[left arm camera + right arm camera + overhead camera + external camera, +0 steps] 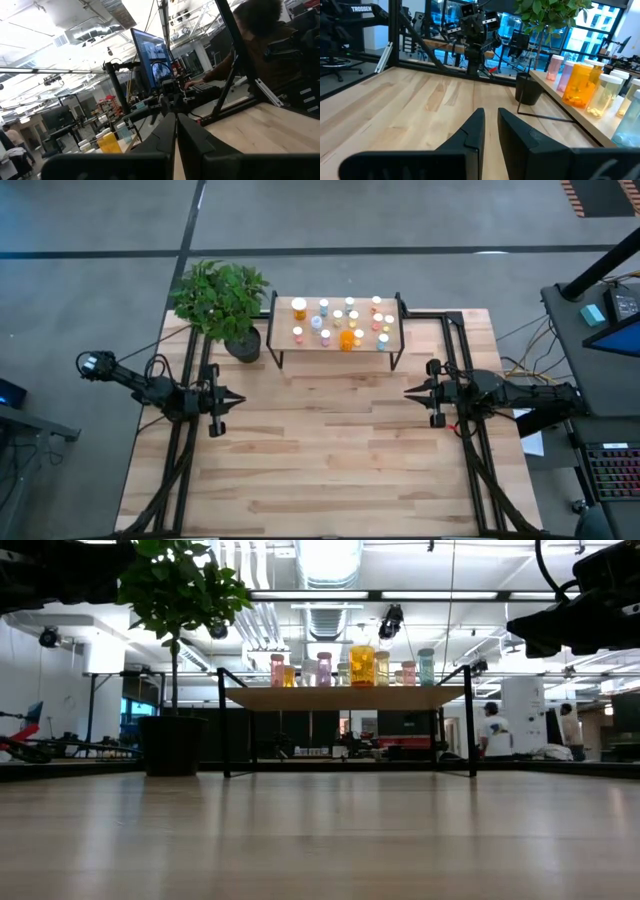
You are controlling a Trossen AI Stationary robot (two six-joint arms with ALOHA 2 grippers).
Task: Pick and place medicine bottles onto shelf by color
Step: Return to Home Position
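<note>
The medicine bottles [338,320] all stand upright on the shelf's wooden top [285,345], at the table's far middle. In the low view they line up on the shelf [335,697], the larger orange one [362,666] near the middle. That orange bottle also shows in the right wrist view [579,85], beside pink and pale ones. My left gripper [240,400] hovers shut over the table's left part. My right gripper [408,391] hovers shut over the right part. Their tips point at each other, and both are nearer me than the shelf, holding nothing.
A potted plant [225,305] stands just left of the shelf, its dark pot [173,745] on the tabletop. Bare wooden tabletop [320,460] stretches between and in front of the arms. Black frame rails [470,470] run along both table sides. People stand in the room behind.
</note>
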